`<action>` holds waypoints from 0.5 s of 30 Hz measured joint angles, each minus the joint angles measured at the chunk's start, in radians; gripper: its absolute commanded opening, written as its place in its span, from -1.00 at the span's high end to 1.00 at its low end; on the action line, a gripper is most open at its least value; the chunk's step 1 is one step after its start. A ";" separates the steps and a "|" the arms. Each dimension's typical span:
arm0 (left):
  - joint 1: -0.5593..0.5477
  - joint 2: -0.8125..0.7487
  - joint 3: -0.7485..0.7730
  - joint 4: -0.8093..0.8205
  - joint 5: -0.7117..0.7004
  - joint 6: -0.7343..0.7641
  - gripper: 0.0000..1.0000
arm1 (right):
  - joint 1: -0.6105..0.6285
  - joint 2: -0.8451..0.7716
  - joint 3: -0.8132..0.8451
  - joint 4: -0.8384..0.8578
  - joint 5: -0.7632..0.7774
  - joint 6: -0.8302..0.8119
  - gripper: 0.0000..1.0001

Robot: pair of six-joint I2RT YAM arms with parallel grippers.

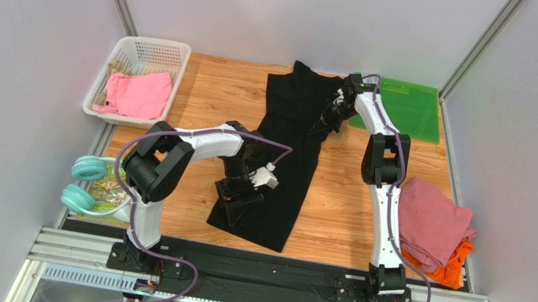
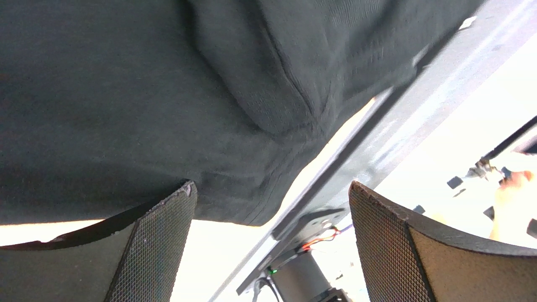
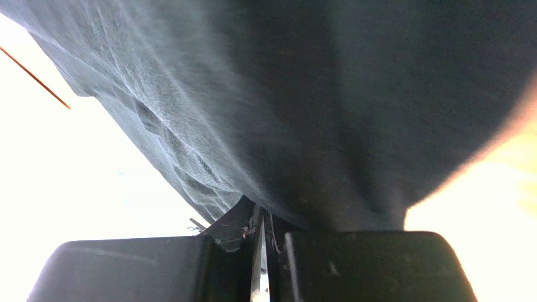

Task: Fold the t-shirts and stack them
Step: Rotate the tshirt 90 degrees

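At the far left edge of the counter (image 1: 209, 95) lie teal headphones (image 1: 90, 169) on a printed packet (image 1: 109, 196). Behind them a white basket (image 1: 127, 48) holds a bright pink cloth (image 1: 138, 93).

The black t-shirt (image 1: 292, 123) lies down the middle of the counter. It forms a long narrow strip from the far edge almost to the near edge, plain and dark, with its lower hem slanted.

The left gripper (image 2: 271, 189) hovers low over that hem, released, with its jaws spread wide. In its wrist view the textured fingers (image 2: 157, 245) stand either side of the hem's corner, gripping nothing.

Further right, the right gripper (image 3: 263, 236) is clenched on the shirt's far right edge and the dark cloth bunches up out of its jaws.

Behind it a green mat (image 1: 404, 111) lies flat in the far right corner. At the right edge a dusty-pink t-shirt (image 1: 432, 221) rests on an orange t-shirt (image 1: 455, 270), well apart from the black one.
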 measured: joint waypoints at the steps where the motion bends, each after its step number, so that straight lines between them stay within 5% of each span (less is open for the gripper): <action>1: -0.021 0.014 0.014 -0.005 0.013 -0.005 -0.93 | -0.007 0.003 0.006 0.004 -0.004 0.000 0.82; 8: -0.123 0.080 0.090 -0.031 0.098 -0.035 -0.93 | -0.048 0.017 0.040 0.040 -0.002 -0.003 0.73; 15: -0.101 0.005 0.093 -0.013 0.118 -0.037 -0.95 | -0.030 -0.044 -0.016 0.065 0.047 -0.026 0.51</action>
